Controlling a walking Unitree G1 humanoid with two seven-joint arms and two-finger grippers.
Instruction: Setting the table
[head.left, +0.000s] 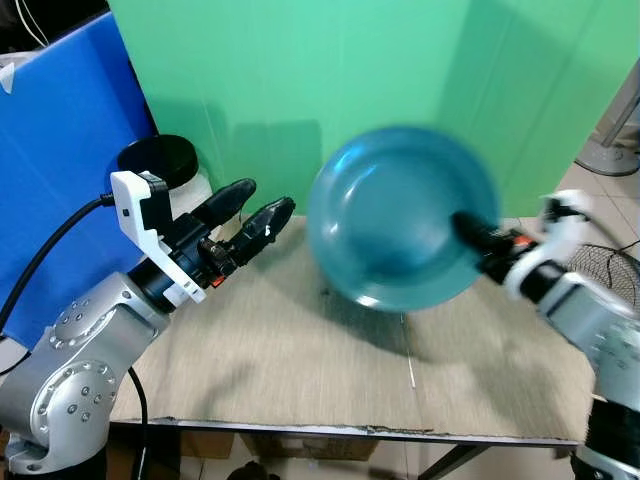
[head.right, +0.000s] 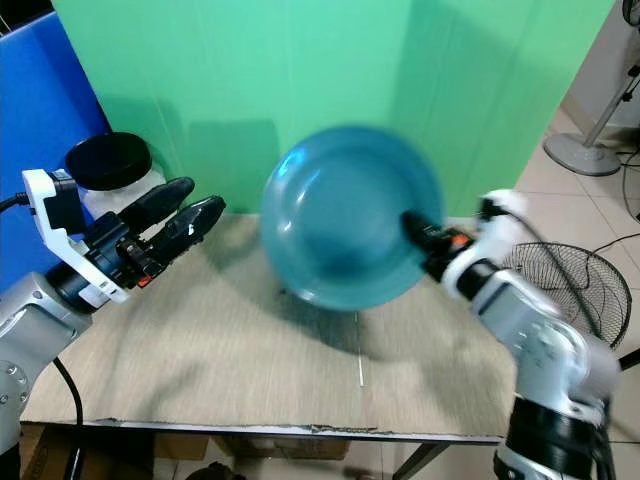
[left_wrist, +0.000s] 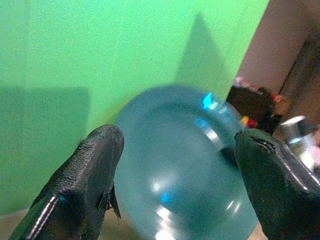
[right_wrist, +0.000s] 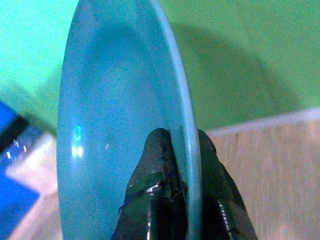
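right gripper (right_wrist: 182, 150) lifts one teal plate (head.left: 400, 215) at frame centre, above the table (head.left: 300, 360)
right arm reaches in from the right, fingers pinching the plate's rim; plate tilted on edge, hollow facing the camera; left gripper (head.left: 250, 215) raised at left, fingers spread and empty; one black-lidded jar (head.right: 108, 160) behind it

Plate (head.left: 395, 215): teal, smooth, glossy, bright highlights on inner face.
Right gripper (right_wrist: 182, 170): fingers black, rubbery, slightly shiny, pinched on plate rim.
Left gripper (left_wrist: 175, 195): black finger pads (left_wrist: 85, 185), finely textured, slightly shiny.
Arms: silver, smooth metal look; white plastic wrist brackets.
Table (head.left: 300, 370): beige, matt, woven-looking, front edge frayed.
Lid (head.left: 158, 160) near table's far left corner: black, matt.
Backdrop (head.left: 300, 80): green, flat, matt.
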